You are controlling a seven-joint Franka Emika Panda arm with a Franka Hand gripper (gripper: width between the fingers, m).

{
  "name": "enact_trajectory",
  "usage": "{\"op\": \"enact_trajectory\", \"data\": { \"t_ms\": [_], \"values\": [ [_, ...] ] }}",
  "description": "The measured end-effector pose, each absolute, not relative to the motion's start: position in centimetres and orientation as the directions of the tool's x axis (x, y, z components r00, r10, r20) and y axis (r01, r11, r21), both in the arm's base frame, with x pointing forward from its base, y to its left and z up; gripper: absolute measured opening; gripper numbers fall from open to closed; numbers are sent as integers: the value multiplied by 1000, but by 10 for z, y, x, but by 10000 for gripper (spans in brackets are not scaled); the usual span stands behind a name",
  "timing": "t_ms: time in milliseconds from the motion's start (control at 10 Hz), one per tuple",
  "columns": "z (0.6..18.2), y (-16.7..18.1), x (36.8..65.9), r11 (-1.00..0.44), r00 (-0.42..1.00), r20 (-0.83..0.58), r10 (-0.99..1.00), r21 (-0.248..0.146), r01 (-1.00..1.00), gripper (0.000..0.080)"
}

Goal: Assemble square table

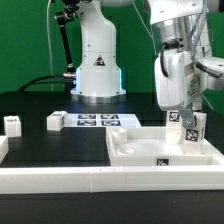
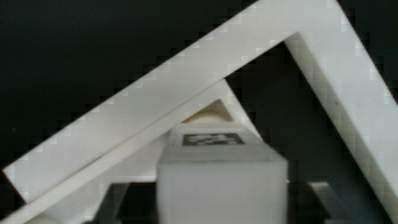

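One peg leg [image 1: 186, 128] pinched in claw [image 1: 183, 124], corner of square top [image 1: 150, 159] below

The black table [image 1: 40, 150] bears the square tabletop [image 1: 140, 152] under the fingers [image 2: 317, 198]. Well away from them lie the marker board [image 1: 100, 121] and two loose legs [image 1: 56, 121].

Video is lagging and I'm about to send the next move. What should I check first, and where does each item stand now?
1. Leg held by the gripper: ok, the wrist view shows it between the fingers.
2. Leg upright: ok in the exterior view.
3. Leg at a corner of the tabletop: ok, the rim corner shows beyond it in the wrist view.
4. Leg lined up with a hole: cannot tell, no hole is visible under the leg.
5. Loose legs away from the arm: ok, they are by the marker board.
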State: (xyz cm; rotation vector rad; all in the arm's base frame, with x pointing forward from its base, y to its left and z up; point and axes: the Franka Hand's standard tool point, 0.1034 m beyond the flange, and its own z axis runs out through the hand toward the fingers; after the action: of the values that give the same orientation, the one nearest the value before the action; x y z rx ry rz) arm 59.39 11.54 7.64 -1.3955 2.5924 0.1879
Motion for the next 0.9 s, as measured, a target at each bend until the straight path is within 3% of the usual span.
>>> {"op": "enact_trajectory", "data": {
  "t_ms": [200,300,400,500,900],
  "values": [
    [76,115,594,513,-501,-229,-834,9,-858,300],
    [76,115,594,487,-475,-229,-850,2,-873,476],
    [76,115,593,466,-454,-228,-861,2,-885,476],
    [76,115,593,412,-399,-227,-888,-13,-911,619],
    [76,117,593,148,-129,-215,-968,-75,-986,647]
  ]
}}
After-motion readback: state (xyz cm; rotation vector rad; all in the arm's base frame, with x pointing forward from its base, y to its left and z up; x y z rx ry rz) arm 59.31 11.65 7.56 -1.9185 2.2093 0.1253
